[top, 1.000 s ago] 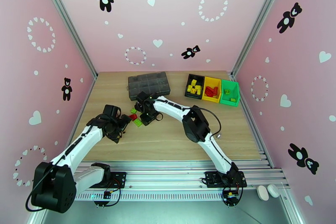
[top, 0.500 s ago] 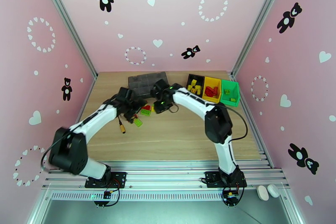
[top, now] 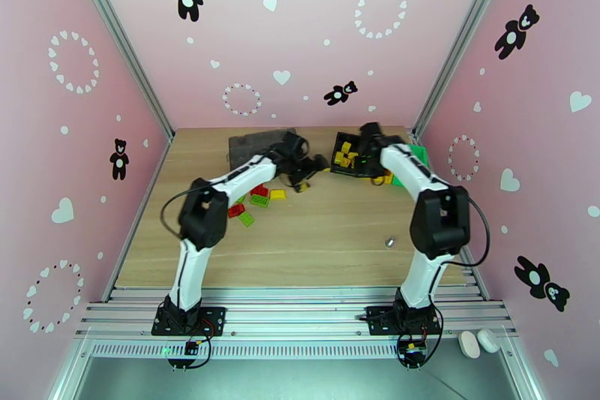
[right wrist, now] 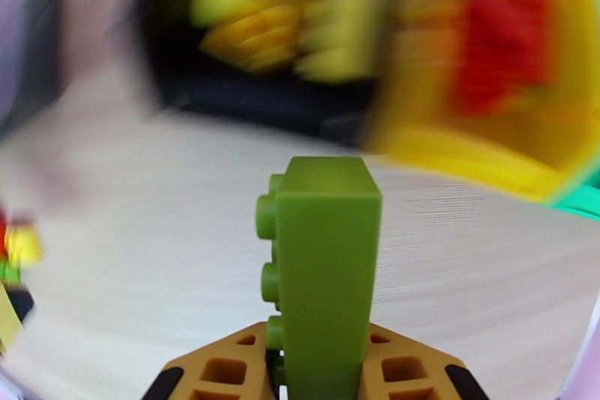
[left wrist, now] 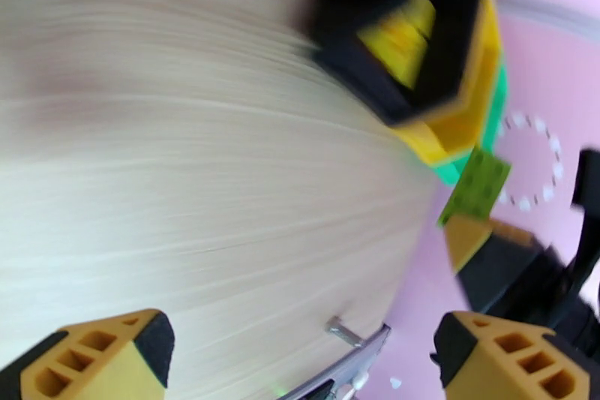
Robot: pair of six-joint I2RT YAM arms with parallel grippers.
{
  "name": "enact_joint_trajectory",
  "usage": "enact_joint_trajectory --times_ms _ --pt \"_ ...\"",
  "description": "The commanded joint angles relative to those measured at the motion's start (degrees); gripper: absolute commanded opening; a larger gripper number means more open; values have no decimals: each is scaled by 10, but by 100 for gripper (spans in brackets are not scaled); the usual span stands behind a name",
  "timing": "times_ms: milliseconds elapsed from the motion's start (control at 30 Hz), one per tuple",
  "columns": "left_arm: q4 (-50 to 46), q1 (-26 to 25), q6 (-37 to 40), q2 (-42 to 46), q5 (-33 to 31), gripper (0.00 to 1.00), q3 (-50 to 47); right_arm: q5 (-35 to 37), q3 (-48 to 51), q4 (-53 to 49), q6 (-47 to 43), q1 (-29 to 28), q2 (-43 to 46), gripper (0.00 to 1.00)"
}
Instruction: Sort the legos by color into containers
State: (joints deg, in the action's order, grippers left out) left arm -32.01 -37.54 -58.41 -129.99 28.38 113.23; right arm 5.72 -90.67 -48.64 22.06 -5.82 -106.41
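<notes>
My right gripper [right wrist: 322, 364] is shut on a lime green lego [right wrist: 326, 274], which stands upright between its fingers. In the top view the right gripper [top: 367, 155] hangs at the containers, between the black bin [top: 343, 154] holding yellow legos and the green bin [top: 415, 156]. The yellow bin [right wrist: 525, 56] with red legos lies just ahead, blurred. My left gripper [top: 307, 171] is open with nothing in it, left of the black bin; its wrist view shows the gripper [left wrist: 300, 353] facing the bins and the held green lego [left wrist: 476, 185]. Several loose legos [top: 260, 196] in red, green and yellow lie on the table.
A dark grey organizer box [top: 251, 142] sits at the back, partly behind my left arm. A small metal piece [top: 389, 242] lies on the wooden table [top: 322, 244] at the right. Pink walls close in the left, back and right sides.
Both arms swept somewhat to the right. The right gripper carried the green lego to the bins; the left gripper, still open, moved past the pile toward the black bin.
</notes>
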Motion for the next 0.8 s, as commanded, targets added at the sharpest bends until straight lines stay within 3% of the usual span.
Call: enact_joint_trajectory --times_ms 0,167,533,767 --pt "-54 -26 19 -68 54 98 115 47 1 -6 10 50 12 19" --pt "-92 -44 8 -153 77 98 263 69 -46 -10 15 107 -26 20" --pt "-87 -44 2 -154 69 98 260 86 -199 -68 16 156 -147 24" --pt "-118 -35 25 -122 13 98 241 54 -236 -81 10 158 -169 52"
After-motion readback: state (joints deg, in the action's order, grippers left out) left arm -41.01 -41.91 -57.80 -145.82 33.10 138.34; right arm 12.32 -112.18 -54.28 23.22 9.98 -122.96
